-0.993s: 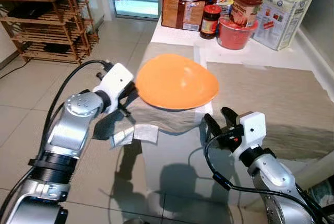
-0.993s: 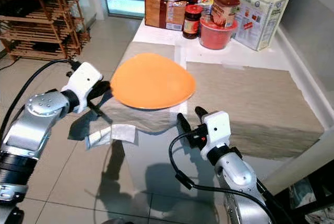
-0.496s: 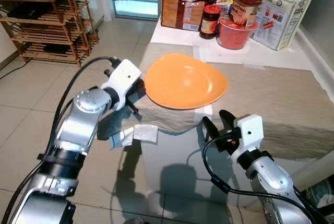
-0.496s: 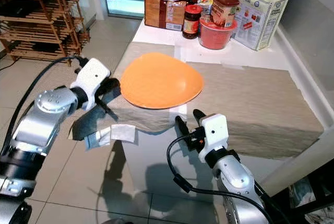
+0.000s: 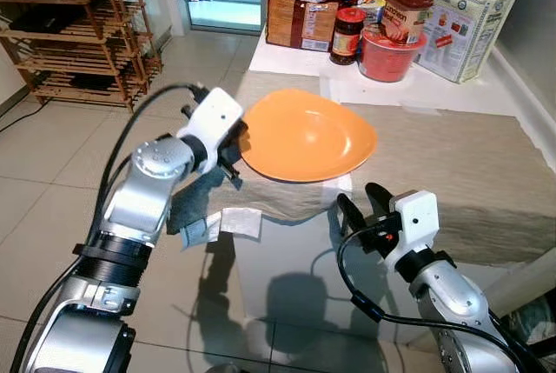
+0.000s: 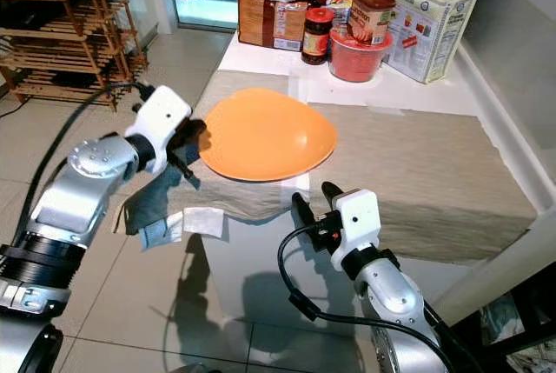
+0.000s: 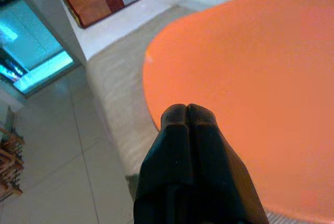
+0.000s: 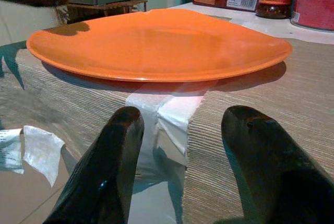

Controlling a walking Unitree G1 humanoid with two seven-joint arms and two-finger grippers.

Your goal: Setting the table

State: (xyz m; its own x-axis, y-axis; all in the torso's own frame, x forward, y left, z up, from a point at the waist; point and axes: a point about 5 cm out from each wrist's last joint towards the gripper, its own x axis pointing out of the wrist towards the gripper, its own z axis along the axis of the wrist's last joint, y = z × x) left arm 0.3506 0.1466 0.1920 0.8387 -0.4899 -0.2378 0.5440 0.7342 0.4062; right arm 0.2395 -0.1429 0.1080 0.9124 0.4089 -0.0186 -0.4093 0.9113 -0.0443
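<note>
Left eye view: left gripper fingers closed on nothing above orange plate's left edge; plate over tan mat.
Left wrist view: fingers pressed together, plate just beyond.
Right wrist view: right gripper fingers spread, holding nothing; plate ahead.

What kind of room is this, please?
Probably a home kitchen or dining area: a table with woven placemats, an orange plate, jars and food packets at the far end, a tiled floor and a wooden rack.
</note>
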